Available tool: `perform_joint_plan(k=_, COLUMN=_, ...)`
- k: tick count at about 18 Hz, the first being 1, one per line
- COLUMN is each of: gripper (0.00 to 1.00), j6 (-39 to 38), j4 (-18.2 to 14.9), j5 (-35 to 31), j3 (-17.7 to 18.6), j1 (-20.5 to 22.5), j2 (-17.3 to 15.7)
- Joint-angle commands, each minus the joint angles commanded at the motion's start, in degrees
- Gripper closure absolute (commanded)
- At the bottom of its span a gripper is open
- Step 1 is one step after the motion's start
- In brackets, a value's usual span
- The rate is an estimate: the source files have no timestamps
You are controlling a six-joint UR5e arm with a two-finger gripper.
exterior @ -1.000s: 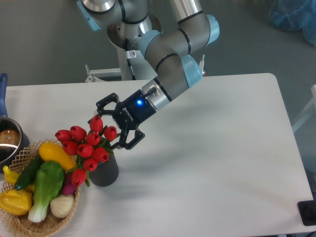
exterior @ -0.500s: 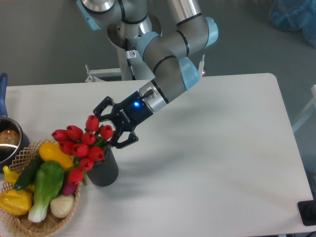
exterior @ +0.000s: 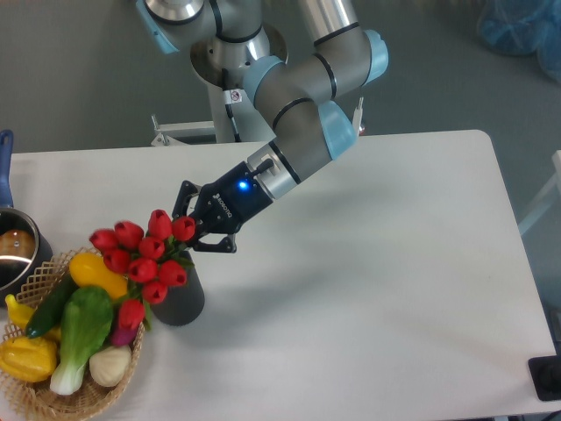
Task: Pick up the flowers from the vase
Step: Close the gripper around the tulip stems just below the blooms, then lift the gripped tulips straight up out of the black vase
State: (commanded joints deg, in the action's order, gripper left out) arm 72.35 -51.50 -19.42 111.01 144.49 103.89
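The flowers (exterior: 140, 261), a bunch of red tulip buds with green leaves, stand in the dark grey ribbed vase (exterior: 181, 303) at the front left of the white table. They spread wider than the vase mouth and lean left over the basket. My gripper (exterior: 198, 229) reaches in from the upper right. Its black fingers have drawn in around the stems beneath the rightmost buds just above the vase mouth, shut on them. The stems inside the vase are hidden.
A woven wicker basket (exterior: 33, 274) with yellow, green and white vegetables touches the vase's left side. A metal pot (exterior: 12, 254) with a blue handle (exterior: 4, 151) sits at the left edge. The arm's base stands behind the table.
The gripper has moved slightly left into the bunch and its fingers have narrowed from wide open to shut on the stems beneath the right-hand buds. The flowers and vase have shifted slightly left.
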Motion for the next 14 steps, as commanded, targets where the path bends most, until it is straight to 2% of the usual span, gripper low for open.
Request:
perform_joint_plan(k=3, gripper=0.98, j6=-4.5, j4=0.2, j5=-0.3, j3=-2.5, j1=-0.1, j2=0.1)
perform_joint_plan(k=14, gripper=0.98, j6=-6.1, j4=0.3, j5=0.6, j3=-3.2, j1=0.9, j2=-2.3)
